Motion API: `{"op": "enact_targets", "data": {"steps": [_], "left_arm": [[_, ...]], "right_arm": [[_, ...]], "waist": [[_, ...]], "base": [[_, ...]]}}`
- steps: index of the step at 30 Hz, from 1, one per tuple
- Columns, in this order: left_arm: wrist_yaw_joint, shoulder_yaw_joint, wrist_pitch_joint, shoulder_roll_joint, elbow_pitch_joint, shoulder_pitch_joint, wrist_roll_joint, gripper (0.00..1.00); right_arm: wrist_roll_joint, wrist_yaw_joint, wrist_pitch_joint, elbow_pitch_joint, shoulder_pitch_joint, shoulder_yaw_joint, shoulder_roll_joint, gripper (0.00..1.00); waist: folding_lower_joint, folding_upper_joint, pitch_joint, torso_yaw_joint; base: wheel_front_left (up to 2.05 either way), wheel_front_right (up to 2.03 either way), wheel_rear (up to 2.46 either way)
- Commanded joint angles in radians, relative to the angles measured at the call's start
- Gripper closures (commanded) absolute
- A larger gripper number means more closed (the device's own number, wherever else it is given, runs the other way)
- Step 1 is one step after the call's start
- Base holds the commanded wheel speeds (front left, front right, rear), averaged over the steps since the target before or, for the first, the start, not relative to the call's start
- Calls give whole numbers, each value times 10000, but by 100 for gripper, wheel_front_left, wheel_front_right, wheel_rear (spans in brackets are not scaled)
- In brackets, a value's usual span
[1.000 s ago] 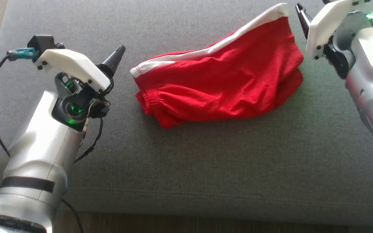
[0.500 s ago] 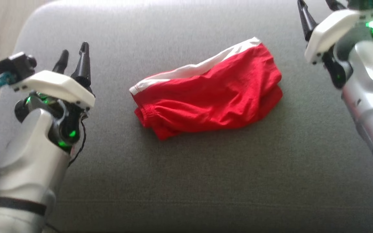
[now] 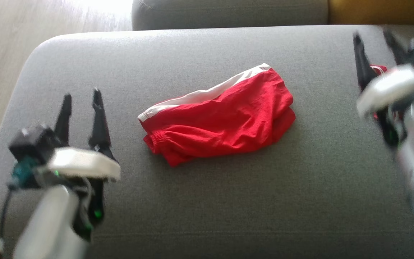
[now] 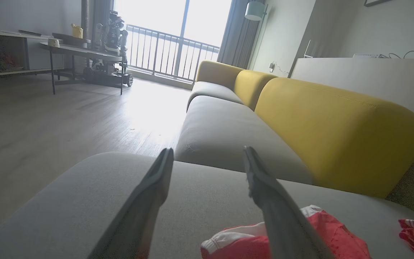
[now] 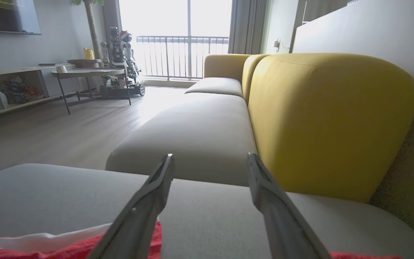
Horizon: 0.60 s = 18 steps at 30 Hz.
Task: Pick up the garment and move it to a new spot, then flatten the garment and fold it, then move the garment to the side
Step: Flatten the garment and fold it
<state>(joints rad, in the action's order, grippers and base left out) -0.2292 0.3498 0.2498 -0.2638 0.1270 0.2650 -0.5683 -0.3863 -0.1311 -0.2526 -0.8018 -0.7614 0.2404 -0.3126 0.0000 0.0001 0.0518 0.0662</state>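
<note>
Shorts point(image 3: 221, 122): thin red cloth, matt, creased; white cloth band along one edge, gathered hem at one end.
Sofa seat point(image 3: 228, 201): grey woven fabric, matt, slightly coarse grain.
Sofa back point(image 4: 336, 133): mustard-yellow cloth, smoother, with a stitched seam.
Floor point(image 4: 49, 118): pale wood planks, low sheen where daylight falls.
Left gripper point(image 3: 81, 95): dark fingers point(image 3: 99, 122), matt, plastic-looking; white housing point(image 3: 84, 163) behind them, smooth plastic.
Left forearm point(image 3: 52, 223): silver shell, semi-gloss.
Balcony railing point(image 5: 182, 54): thin metal bars.

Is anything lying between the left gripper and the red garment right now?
No. In the head view, the stretch between the left gripper, its jaws open, and the red garment is bare grey sofa cushion.
</note>
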Motion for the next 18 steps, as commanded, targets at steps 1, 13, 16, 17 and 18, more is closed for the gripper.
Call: {"op": "enact_targets", "data": {"steps": [1, 13, 16, 17, 18], "left_arm": [[-31, -512, 117, -120, -474, 234, 278, 0], [788, -1760, 119, 1315, -1728, -2283, 3015, 0], [1047, -1784, 119, 1519, -1764, -2697, 3711, 0], [1129, -1771, 119, 1598, -1723, -2823, 3848, 0], [1177, -1762, 119, 1666, -1624, -2957, 3958, 0]], "right_arm": [[331, 4, -89, 568, 456, -165, 166, 0], [3313, 4, 606, 5645, 5475, -2852, 2350, 0], [3336, 4, 784, 6128, 5990, -2948, 2520, 0], [3334, 4, 817, 6227, 6115, -2974, 2551, 0], [3319, 4, 846, 6301, 6217, -3000, 2573, 0]], "waist": [[0, -1, -8, -6], [0, -1, -134, -95], [0, -1, -174, -54], [0, -1, -190, -26], [0, -1, -207, -4]], "base": [[0, 0, 0], [0, 0, 0], [0, 0, 0], [0, 0, 0], [0, 0, 0]]}}
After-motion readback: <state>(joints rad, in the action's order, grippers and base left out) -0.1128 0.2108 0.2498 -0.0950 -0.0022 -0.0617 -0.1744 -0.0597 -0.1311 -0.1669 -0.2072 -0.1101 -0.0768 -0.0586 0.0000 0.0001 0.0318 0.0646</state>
